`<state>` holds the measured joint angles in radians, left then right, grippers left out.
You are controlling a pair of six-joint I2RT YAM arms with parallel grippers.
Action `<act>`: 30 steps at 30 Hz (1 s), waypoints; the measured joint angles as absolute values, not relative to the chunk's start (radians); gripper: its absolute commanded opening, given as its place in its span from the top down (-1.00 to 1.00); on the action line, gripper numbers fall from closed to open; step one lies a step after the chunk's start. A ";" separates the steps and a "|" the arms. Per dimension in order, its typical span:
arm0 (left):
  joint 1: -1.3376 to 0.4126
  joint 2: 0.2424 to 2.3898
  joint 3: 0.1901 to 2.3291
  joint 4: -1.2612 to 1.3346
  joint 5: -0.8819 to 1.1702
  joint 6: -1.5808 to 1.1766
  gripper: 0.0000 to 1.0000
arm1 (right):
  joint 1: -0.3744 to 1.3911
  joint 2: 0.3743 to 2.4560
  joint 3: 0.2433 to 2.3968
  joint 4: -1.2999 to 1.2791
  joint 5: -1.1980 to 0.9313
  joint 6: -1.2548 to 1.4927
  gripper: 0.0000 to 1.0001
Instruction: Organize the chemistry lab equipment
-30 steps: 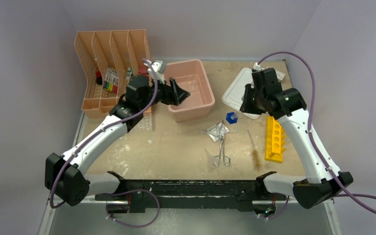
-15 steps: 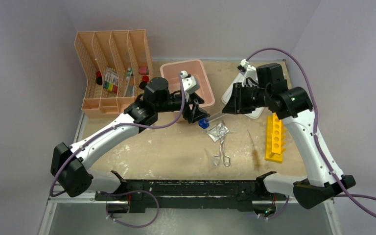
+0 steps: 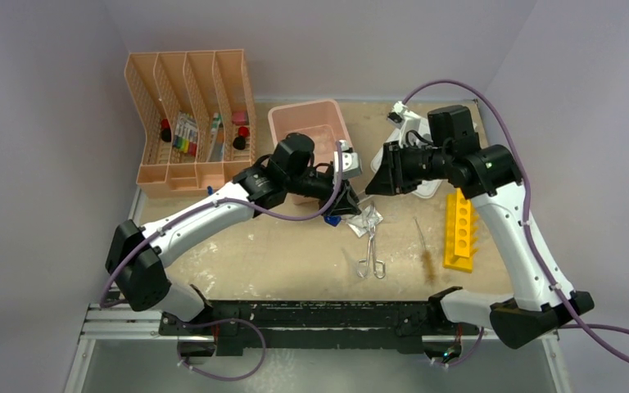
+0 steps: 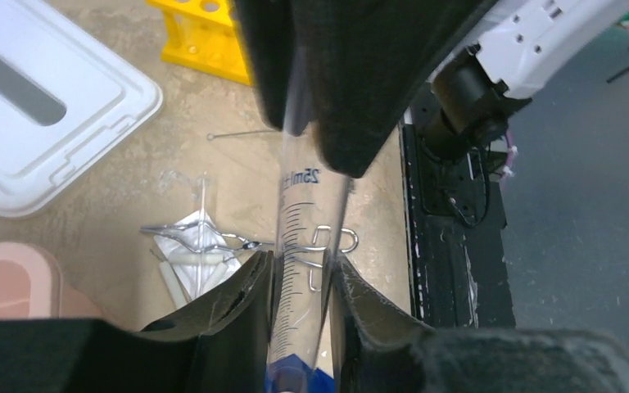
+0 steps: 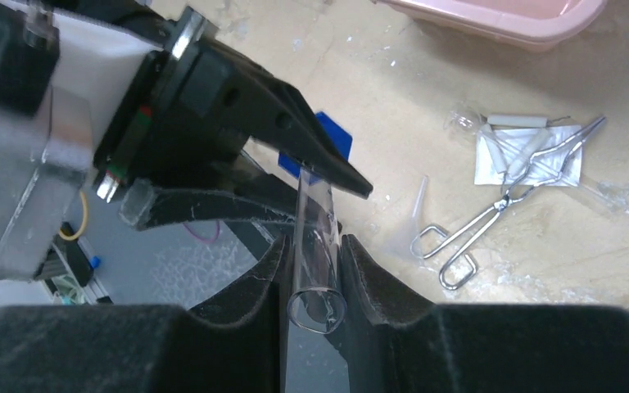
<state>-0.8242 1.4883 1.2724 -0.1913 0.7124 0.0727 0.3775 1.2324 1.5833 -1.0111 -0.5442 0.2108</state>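
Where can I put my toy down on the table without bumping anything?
The biggest bare patch is the near part of the table, between the left arm and the forceps. A slimmer strip: between forceps and thin rod. The middle is crowded: left gripper and right gripper hold the tube by the bag.

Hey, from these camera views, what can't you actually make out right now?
Left wrist view: the clear tube's blue cap is cut off by the bottom edge; the right gripper's fingers hide its top.
Top view: the left gripper and right gripper hide most of the tube.
Top view: items in the peach organizer are too small to identify.
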 measured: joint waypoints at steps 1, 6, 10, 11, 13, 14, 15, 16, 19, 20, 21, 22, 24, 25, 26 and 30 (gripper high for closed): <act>-0.825 1.493 1.272 -0.196 0.710 0.075 0.80 | 0.377 1.233 1.583 -1.011 -0.546 0.205 0.66; -0.829 1.494 1.282 -0.217 0.720 0.107 1.00 | 0.376 1.237 1.583 -1.007 -0.569 0.193 0.04; -0.828 1.494 1.288 -0.230 0.691 0.113 1.00 | 0.377 1.237 1.584 -1.001 -0.559 0.205 -0.50; -0.827 1.494 1.288 -0.230 0.670 0.111 1.00 | 0.377 1.237 1.586 -0.999 -0.546 0.209 -0.53; -0.827 1.493 1.285 -0.221 0.617 0.096 1.00 | 0.378 1.244 1.602 -0.996 -0.509 0.217 -0.55; -0.826 1.488 1.277 -0.208 0.584 0.088 1.00 | 0.378 1.251 1.617 -0.989 -0.484 0.221 -0.58; -0.824 1.481 1.262 -0.192 0.550 0.073 1.00 | 0.378 1.259 1.637 -0.980 -0.453 0.229 -0.62; -0.819 1.472 1.245 -0.175 0.522 0.057 1.00 | 0.377 1.269 1.661 -0.964 -0.416 0.238 -0.68; -0.788 1.458 1.206 -0.121 0.458 -0.023 1.00 | 0.377 1.296 1.731 -0.909 -0.302 0.262 -0.77; -0.769 1.459 1.204 -0.109 0.433 -0.058 1.00 | 0.377 1.303 1.752 -0.892 -0.267 0.272 -0.78; -0.752 1.459 1.204 -0.099 0.411 -0.086 1.00 | 0.377 1.311 1.775 -0.873 -0.214 0.284 -0.77; -0.730 1.459 1.207 -0.090 0.386 -0.121 1.00 | 0.377 1.319 1.800 -0.857 -0.162 0.300 -0.75; -0.694 1.460 1.227 -0.081 0.317 -0.186 1.00 | 0.377 1.333 1.831 -0.821 -0.062 0.327 -0.73; -0.682 1.462 1.241 -0.079 0.273 -0.212 1.00 | 0.376 1.336 1.836 -0.801 -0.015 0.343 -0.72; -0.672 1.465 1.258 -0.080 0.229 -0.237 1.00 | 0.376 1.340 1.836 -0.789 0.020 0.359 -0.71; -0.648 1.505 1.342 -0.094 0.067 -0.320 1.00 | 0.374 1.351 1.815 -0.737 0.147 0.422 -0.69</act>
